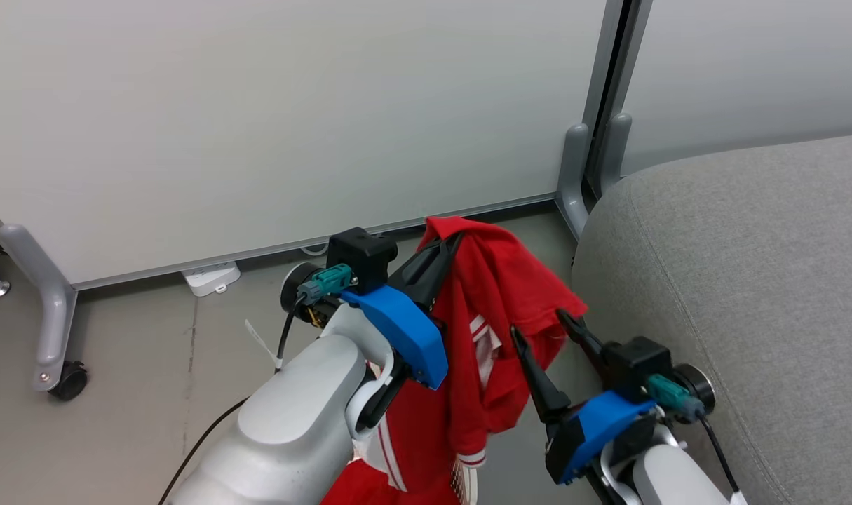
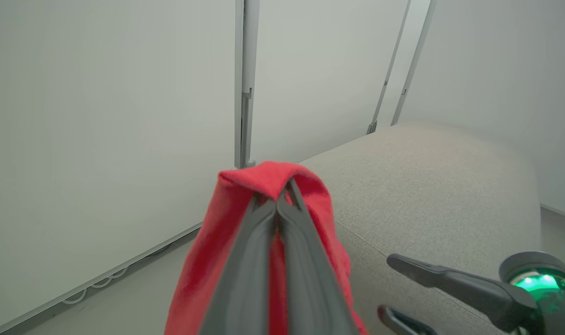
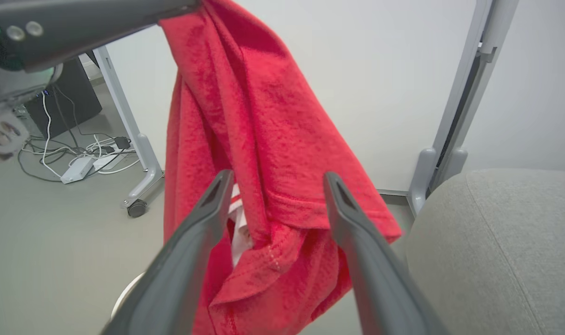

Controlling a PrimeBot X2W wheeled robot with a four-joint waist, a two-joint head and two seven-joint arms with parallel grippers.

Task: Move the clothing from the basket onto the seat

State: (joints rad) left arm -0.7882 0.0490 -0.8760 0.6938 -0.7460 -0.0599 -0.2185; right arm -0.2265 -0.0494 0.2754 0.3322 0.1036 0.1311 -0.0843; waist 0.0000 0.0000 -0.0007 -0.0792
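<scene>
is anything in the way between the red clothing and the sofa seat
Nothing foreign does. The clothing hangs from the shut left tool, close beside the seat; only the robot's own open right tool sits at its hem on that side.

The left end effector (image 1: 445, 245) is raised at the centre on its pale forearm (image 1: 292, 421), which rises from the near left. Its fingers are pressed together on a fold of the clothing (image 1: 510, 280). The right end effector (image 1: 540, 326) sits lower and to the right, with its fingers spread apart.
</scene>
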